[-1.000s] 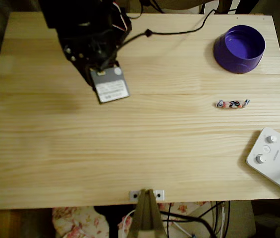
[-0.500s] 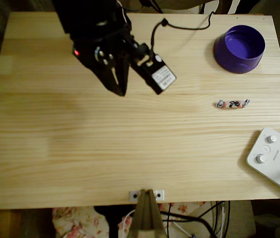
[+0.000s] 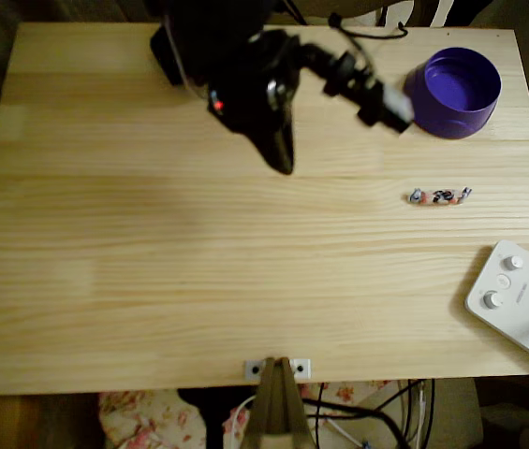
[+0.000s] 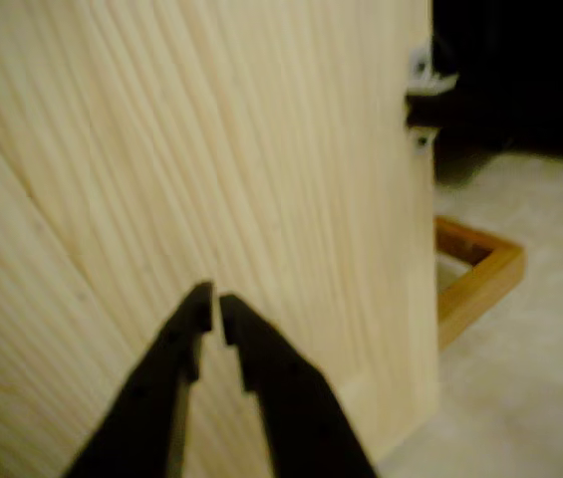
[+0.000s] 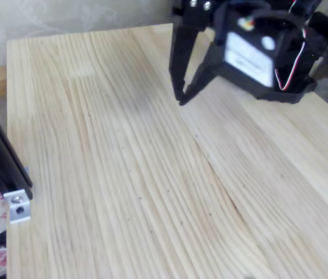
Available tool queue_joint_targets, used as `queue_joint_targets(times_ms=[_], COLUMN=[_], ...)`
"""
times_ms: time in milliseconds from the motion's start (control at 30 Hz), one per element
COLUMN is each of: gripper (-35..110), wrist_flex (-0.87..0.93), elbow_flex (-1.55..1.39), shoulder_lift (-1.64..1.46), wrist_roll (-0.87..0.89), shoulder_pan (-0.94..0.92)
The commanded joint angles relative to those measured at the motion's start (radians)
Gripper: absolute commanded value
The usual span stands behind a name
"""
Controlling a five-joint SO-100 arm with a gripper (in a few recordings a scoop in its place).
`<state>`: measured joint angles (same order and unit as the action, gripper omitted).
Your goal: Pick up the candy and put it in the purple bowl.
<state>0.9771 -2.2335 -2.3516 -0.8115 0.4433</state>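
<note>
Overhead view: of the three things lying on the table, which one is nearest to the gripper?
The purple bowl. It sits at the table's far right corner, close to the arm, while the candy and the white device with knobs lie farther from the gripper.

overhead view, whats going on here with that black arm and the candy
A black robot arm hangs over the upper middle of the wooden table, holding nothing. Its claw looks shut, the fingertips nearly touching in the wrist view, and it points down at bare wood. The candy lies untouched on the table well to the right of the claw, with the purple bowl beyond it near the top right corner. The bowl looks empty. A white device with knobs sits at the lower right edge.
</note>
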Motion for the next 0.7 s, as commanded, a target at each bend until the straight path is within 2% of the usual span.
queue_joint_targets(times_ms=[0,300,667], gripper=[-1,-1,-1], wrist_flex=[0.043,0.087,0.044], elbow_flex=[0.144,0.288,0.500], shoulder_lift=[0.003,0.146,0.387], wrist_roll=[0.014,0.114,0.163], shoulder_pan=[0.103,0.273,0.331])
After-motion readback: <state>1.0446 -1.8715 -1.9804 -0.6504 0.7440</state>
